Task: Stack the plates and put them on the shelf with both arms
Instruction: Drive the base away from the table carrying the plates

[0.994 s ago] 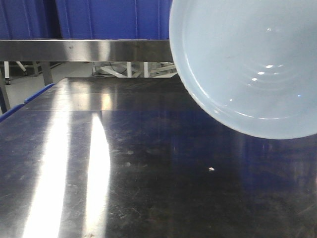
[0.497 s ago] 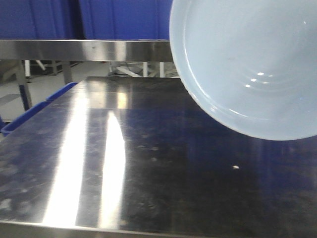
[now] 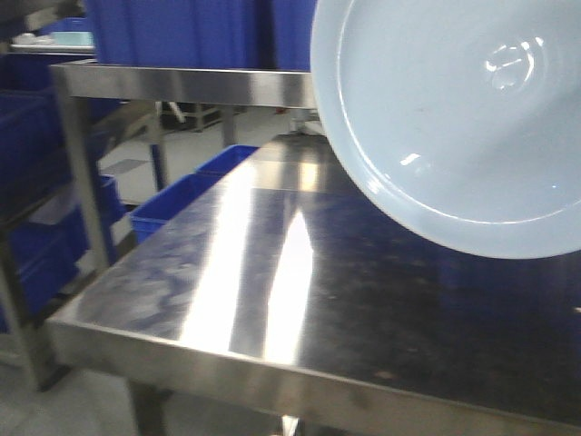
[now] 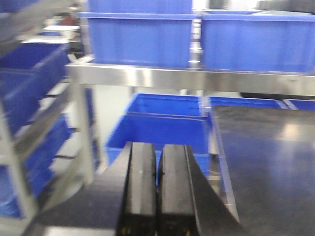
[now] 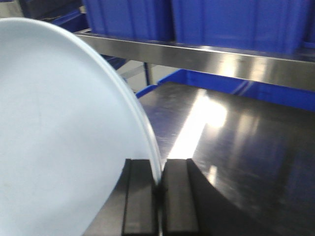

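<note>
Pale blue-white glaze fills the upper right of the front view. The plate (image 3: 454, 118) hangs tilted in the air with its hollow face toward the camera, above the dark steel tabletop (image 3: 300, 282) and touching nothing. My right gripper (image 5: 160, 196) has it by the rim alone, two black fingers pinched tight on the thin edge. My left gripper (image 4: 157, 191) is closed finger against finger with nothing in it. It faces the shelf rail (image 4: 197, 81) and the blue crates (image 4: 142, 37) standing on it, with the tabletop off to its right.

I judge the step in hand to be the carry toward the shelf. A rim pinch on a wide glossy dish is a weak hold, since the weight hangs far from my fingers and could swing or slip. So I would move slowly, avoid sudden wrist turns and level the plate before it nears the rail. I would also open my left hand and bring it under the far rim to share the load.

Only the right wrist view shows where the fingers bite, and that the edge stands almost on end there. The front view gives most of the plate's face and its clearance over the table. My left hand shows in the left wrist view alone. The single thin rim there tells me the pinch holds one plate, not a stack of two.
</note>
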You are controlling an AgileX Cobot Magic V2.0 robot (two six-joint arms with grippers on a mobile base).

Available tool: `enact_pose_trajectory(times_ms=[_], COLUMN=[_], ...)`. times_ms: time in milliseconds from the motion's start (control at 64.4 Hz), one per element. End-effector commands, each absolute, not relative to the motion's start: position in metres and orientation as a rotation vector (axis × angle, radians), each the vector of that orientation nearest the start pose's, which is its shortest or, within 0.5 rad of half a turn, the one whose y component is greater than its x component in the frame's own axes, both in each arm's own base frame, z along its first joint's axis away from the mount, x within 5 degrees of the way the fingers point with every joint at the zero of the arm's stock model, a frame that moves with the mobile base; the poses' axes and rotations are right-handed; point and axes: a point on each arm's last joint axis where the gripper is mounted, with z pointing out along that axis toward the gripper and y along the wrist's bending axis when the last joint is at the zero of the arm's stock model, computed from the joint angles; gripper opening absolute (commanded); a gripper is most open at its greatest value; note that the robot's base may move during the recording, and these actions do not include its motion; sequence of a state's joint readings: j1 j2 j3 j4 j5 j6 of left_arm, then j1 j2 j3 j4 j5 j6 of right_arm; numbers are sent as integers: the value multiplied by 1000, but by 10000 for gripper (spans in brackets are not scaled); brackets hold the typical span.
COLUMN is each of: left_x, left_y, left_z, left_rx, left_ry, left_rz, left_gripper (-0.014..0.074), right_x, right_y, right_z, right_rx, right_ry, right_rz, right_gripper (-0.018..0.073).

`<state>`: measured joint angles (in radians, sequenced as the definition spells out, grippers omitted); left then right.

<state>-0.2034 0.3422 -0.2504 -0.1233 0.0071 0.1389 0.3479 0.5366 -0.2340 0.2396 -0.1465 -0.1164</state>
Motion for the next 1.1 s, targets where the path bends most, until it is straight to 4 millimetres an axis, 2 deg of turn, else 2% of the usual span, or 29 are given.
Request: enact_pose_trajectory(times_ms=[0, 1087], left_x=[87, 87], left_y=[-17, -17], left_z=[290, 290], left_rx=[152, 152], left_ry=[1474, 1474], left_rz=[-146, -146], left_gripper=[80, 80], right_x=[113, 113], right_y=[35, 35], right_z=[283, 283], right_rx=[-134, -134], right_ry=[1509, 1509], right_rz=[323, 323], right_gripper=[48, 48])
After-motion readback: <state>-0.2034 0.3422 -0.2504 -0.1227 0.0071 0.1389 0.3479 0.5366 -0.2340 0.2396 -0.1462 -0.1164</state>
